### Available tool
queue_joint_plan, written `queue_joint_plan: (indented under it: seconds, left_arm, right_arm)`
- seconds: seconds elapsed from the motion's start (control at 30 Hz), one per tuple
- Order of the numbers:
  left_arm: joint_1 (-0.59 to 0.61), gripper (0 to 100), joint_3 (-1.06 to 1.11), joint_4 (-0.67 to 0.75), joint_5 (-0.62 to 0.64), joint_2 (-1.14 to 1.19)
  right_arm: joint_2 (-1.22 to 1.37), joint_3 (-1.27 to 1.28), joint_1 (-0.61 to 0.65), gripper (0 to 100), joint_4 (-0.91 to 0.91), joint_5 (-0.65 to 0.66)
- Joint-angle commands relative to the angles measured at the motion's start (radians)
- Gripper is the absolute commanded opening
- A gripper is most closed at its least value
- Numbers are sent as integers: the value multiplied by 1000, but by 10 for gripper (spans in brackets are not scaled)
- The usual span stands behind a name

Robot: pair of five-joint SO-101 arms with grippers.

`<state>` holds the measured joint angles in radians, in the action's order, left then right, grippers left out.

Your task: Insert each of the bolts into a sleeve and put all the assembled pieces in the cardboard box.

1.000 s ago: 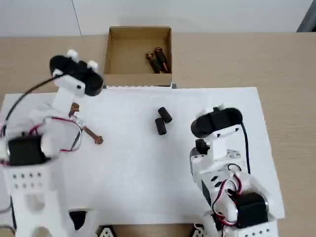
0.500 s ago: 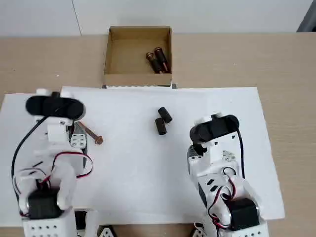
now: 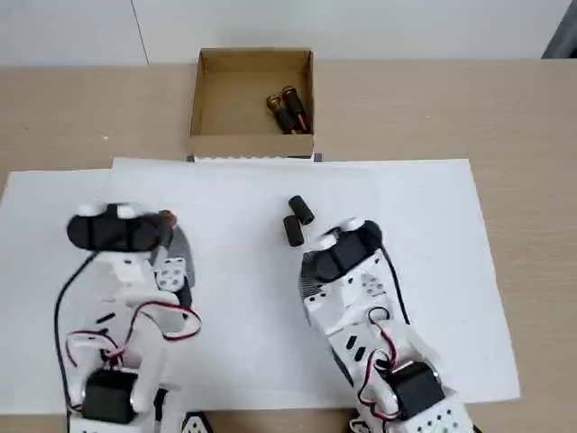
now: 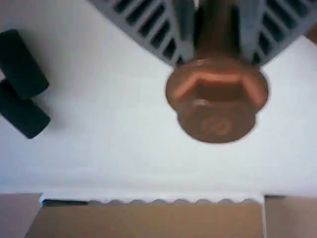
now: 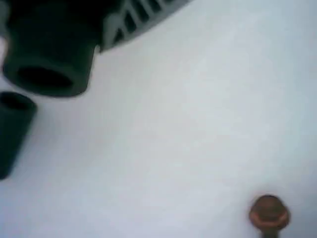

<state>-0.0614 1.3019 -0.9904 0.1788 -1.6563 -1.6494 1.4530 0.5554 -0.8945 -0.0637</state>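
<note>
The left gripper (image 4: 216, 47) is pinching a bolt (image 4: 216, 99): its ribbed grey fingers (image 4: 148, 27) press on the shank from both sides, and the copper hex head sticks out past the tips. Seen from above, that head (image 3: 166, 217) shows beside the left arm's black motor, over the left part of the white paper (image 3: 406, 198). The right gripper (image 3: 315, 242) sits just beside two black sleeves (image 3: 294, 231) near the middle of the paper. Its wrist view shows one sleeve (image 5: 49, 59) right up against it, open end facing the camera, but I cannot tell whether this gripper is spread or closed, or whether it holds the sleeve. The second sleeve (image 5: 12, 129) lies next to the first. Beyond the paper's far edge stands the box (image 3: 216, 99) on the table (image 3: 505, 108), with two assembled pieces (image 3: 287, 110) lying in its right side.
</note>
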Motion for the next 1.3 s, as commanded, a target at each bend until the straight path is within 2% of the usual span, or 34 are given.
queue_joint_plan:
  seconds: [0.0,0.1,0.3,0.4,0.5,0.63,0.8,1.0,1.27]
  left_arm:
    - [-74,5,84,72,2,-132]
    - [-144,5,136,94,23,-169]
    - [-235,5,154,201,281,-150]
    - [-284,5,174,276,321,-150]
    - [-325,5,191,356,358,-150]
    - [-359,5,199,407,373,-150]
    - [-356,5,200,404,373,-150]
    - [-356,5,200,407,373,-150]
    - [-318,5,200,414,373,-150]
  right_arm:
    - [-7,21,48,2,91,15]
    - [-7,54,76,2,151,15]
    - [-8,84,142,2,186,15]
    - [-8,109,171,2,228,21]
    - [-8,150,193,2,285,87]
    - [-8,183,197,2,335,129]
    - [-8,181,197,2,338,132]
    - [-10,180,194,2,375,213]
    - [-10,186,193,2,447,215]
